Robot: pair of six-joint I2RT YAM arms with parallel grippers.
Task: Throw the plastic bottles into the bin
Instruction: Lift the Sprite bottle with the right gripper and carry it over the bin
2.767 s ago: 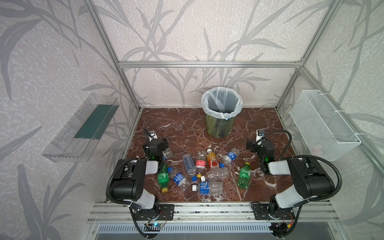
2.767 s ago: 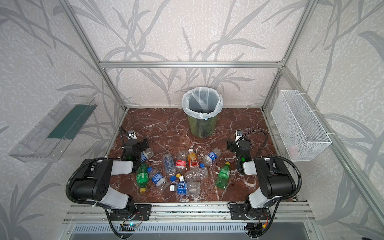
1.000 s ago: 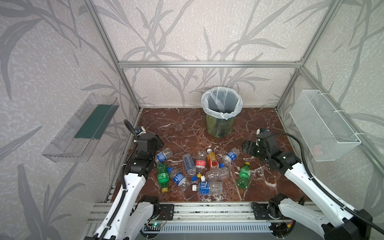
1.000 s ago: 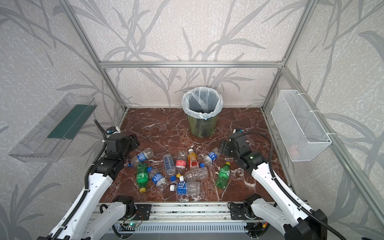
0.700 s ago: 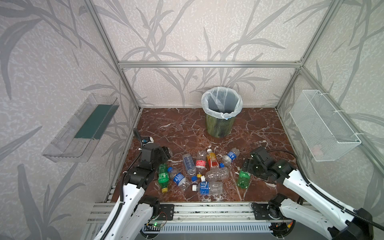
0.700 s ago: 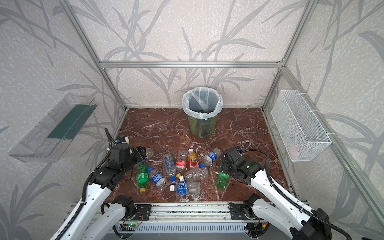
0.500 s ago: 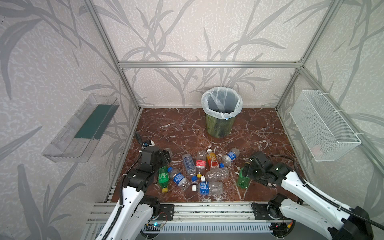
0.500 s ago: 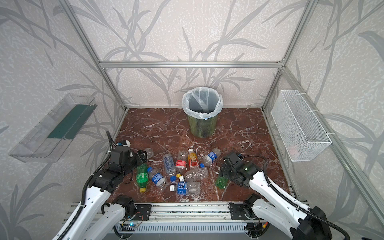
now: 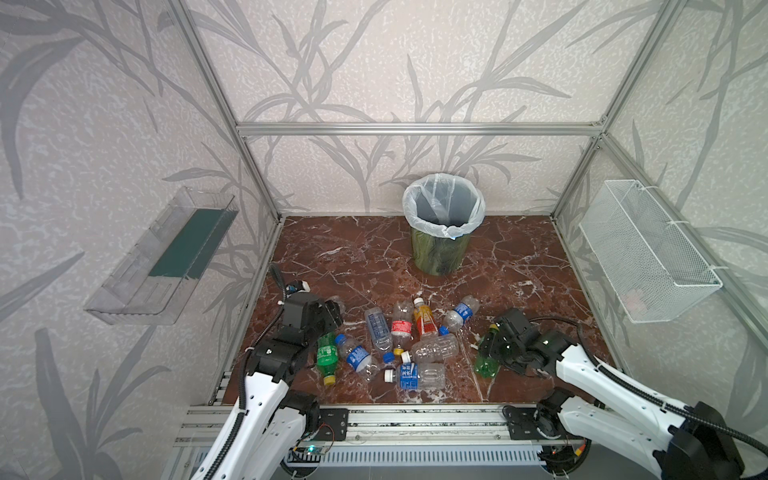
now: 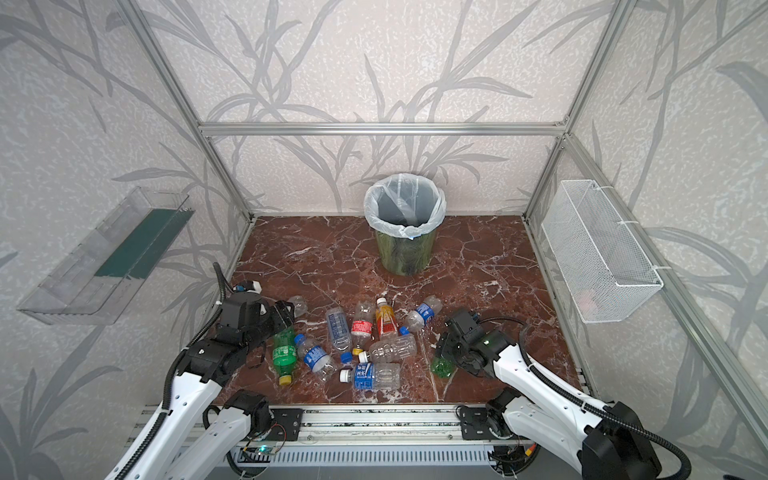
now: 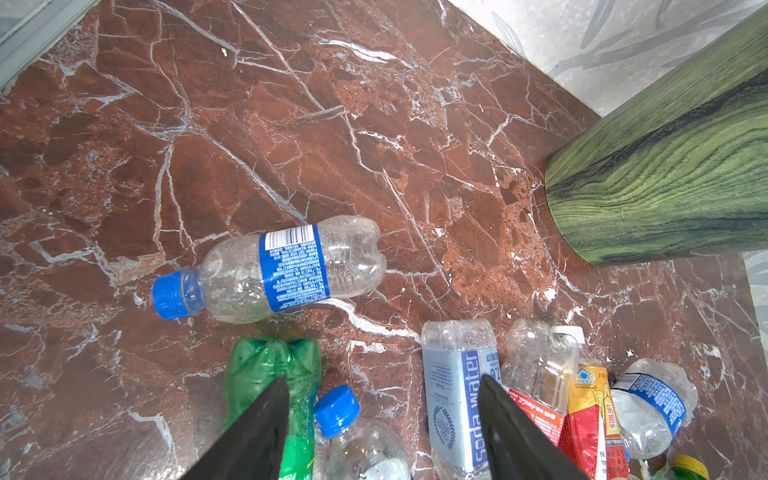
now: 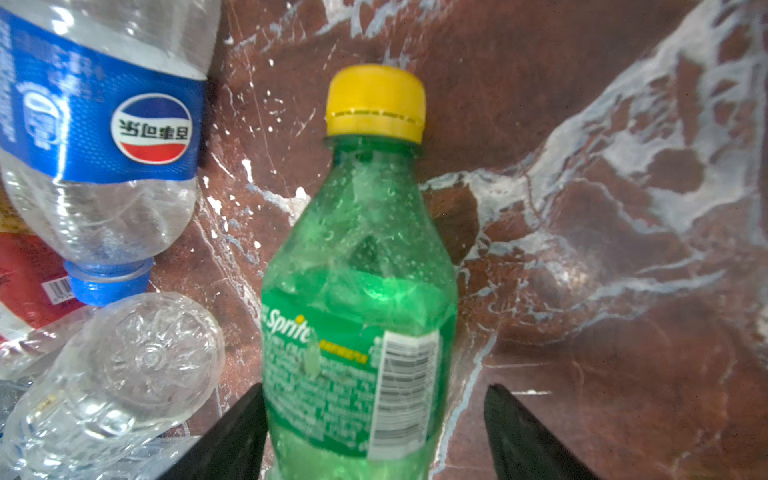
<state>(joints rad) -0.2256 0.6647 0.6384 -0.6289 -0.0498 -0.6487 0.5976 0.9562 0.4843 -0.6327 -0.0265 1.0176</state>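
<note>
Several plastic bottles (image 9: 401, 332) lie in a loose pile on the red marble floor in both top views. The bin (image 9: 440, 253), dark green with a white bag over its rim, stands behind them. My left gripper (image 11: 382, 415) is open and holds nothing. It hovers over a blue-capped clear bottle (image 11: 336, 409), between a green bottle (image 11: 266, 365) and a soda water bottle (image 11: 457, 395). A blue-labelled clear bottle (image 11: 274, 270) lies beyond it. My right gripper (image 12: 374, 432) straddles a green bottle with a yellow cap (image 12: 357, 270). One finger touches the bottle and a gap shows at the other.
A clear plastic tray (image 9: 166, 257) hangs on the left wall and a white wire basket (image 9: 648, 257) on the right wall. A blue-labelled bottle (image 12: 104, 124) and a clear bottle's base (image 12: 137, 365) lie close beside the right gripper. An aluminium rail (image 9: 374, 419) borders the front edge.
The right arm has come down onto the pile and the left has risen. The right gripper has dropped around the green yellow-capped bottle and its jaws have narrowed. The left gripper moved in over the left bottles.
</note>
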